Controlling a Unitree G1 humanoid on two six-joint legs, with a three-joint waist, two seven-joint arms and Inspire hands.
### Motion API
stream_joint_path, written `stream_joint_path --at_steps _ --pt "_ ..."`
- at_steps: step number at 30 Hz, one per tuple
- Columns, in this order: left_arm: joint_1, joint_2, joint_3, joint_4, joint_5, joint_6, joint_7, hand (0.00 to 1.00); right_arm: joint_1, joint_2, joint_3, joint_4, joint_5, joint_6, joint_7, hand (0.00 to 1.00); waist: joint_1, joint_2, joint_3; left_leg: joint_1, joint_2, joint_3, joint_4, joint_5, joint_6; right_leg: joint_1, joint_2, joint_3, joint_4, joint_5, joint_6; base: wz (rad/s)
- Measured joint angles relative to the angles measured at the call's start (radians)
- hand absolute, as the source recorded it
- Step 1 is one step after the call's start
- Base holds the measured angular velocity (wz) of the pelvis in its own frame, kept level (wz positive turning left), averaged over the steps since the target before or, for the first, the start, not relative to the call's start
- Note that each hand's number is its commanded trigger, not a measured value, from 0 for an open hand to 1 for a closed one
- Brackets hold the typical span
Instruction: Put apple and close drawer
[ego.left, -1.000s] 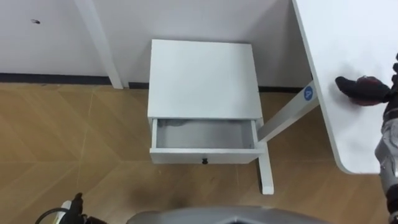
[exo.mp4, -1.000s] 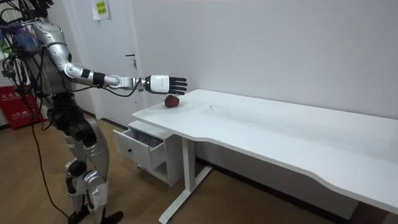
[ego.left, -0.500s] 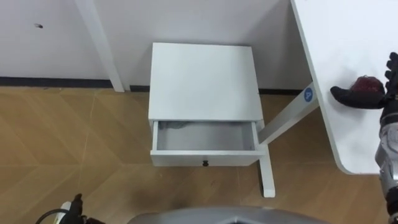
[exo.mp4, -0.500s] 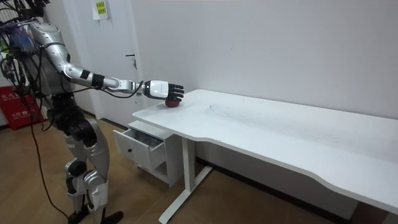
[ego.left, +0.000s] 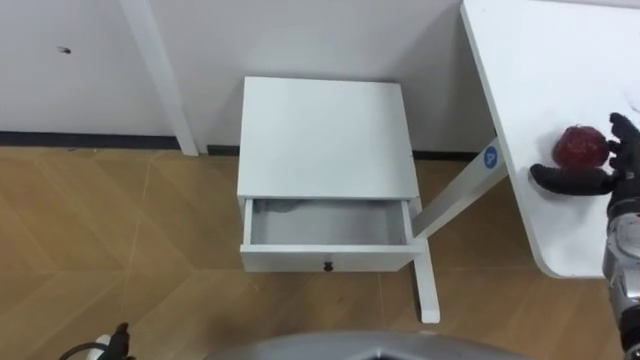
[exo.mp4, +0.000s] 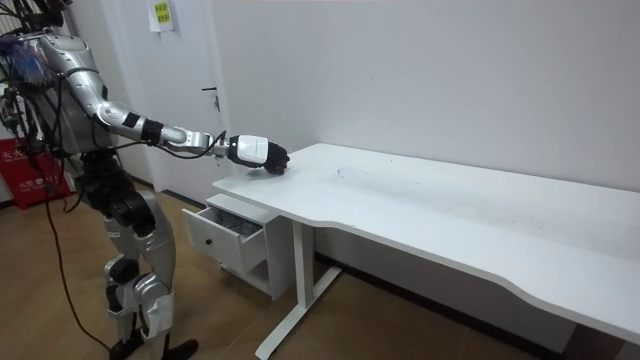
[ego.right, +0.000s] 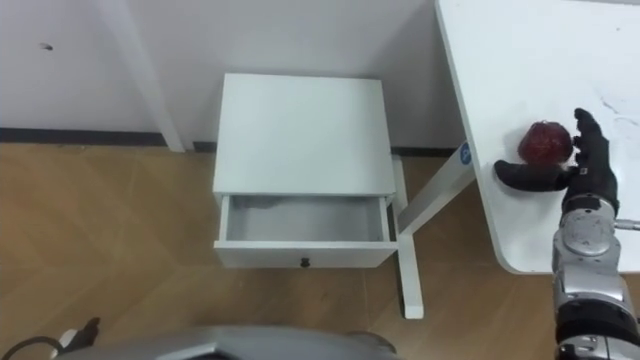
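Right now you need to grab the round dark-red apple (ego.left: 582, 146). It sits on the flat white table (ego.left: 540, 60), close to the edge nearest you. Your right hand (ego.left: 618, 160) is loose and holds nothing. It is cupped round the apple, with the thumb stretched out at the apple's 6 o'clock and the fingers standing at its 3 o'clock. From your palm, the apple is at about 10 o'clock.

Close slowly from both sides so the round fruit does not roll off the edge. Squeeze softly, then lift straight up.

The open white drawer (ego.left: 328, 220) of the small white cabinet (ego.left: 325, 135) waits well off at the apple's 8 o'clock. Your left hand (ego.left: 118, 338) sits low at 7 o'clock, and I cannot tell its grip.
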Motion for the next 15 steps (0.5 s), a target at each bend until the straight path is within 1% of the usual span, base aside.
stream_joint_path --at_steps 7,9,10,11,15 --pt "0.005 0.003 0.0 0.0 0.0 0.0 -0.018 0.0 0.001 0.0 -0.003 0.0 -0.074 -0.005 -0.002 1.0 0.0 0.003 0.0014 0.0 0.0 0.0 0.0 0.0 0.0 0.0 0.0 0.0 0.0 0.0 0.0 0.0" --pt "0.006 0.003 0.0 0.0 0.001 0.0 -0.019 0.0 0.001 0.0 -0.003 0.0 -0.074 -0.005 0.0 1.0 -0.001 0.002 0.0 0.0 0.0 0.0 0.0 0.0 0.0 0.0 0.0 0.0 0.0 0.0 0.0 0.0" --pt "0.006 0.003 0.0 0.002 0.001 0.0 -0.019 0.0 0.002 0.0 -0.003 0.0 -0.074 -0.005 0.0 1.0 -0.001 0.005 0.0016 0.0 0.0 0.0 0.0 0.0 0.0 0.001 0.0 0.0 0.0 0.0 0.0 0.0" --pt "0.006 0.003 0.0 0.008 0.001 0.0 -0.019 0.0 0.002 0.0 -0.002 0.001 -0.074 -0.005 0.0 1.0 -0.001 0.003 0.0002 0.0 0.0 0.0 0.0 0.0 0.0 0.001 0.0 0.0 0.0 0.0 0.0 0.0" --pt "0.006 0.003 -0.001 0.019 0.001 0.001 -0.019 0.0 0.002 0.0 -0.001 0.0 -0.074 -0.005 0.0 1.0 0.001 0.002 -0.0005 0.0 0.0 0.0 0.001 0.0 0.0 0.001 0.0 0.0 0.0 0.0 0.0 0.0"
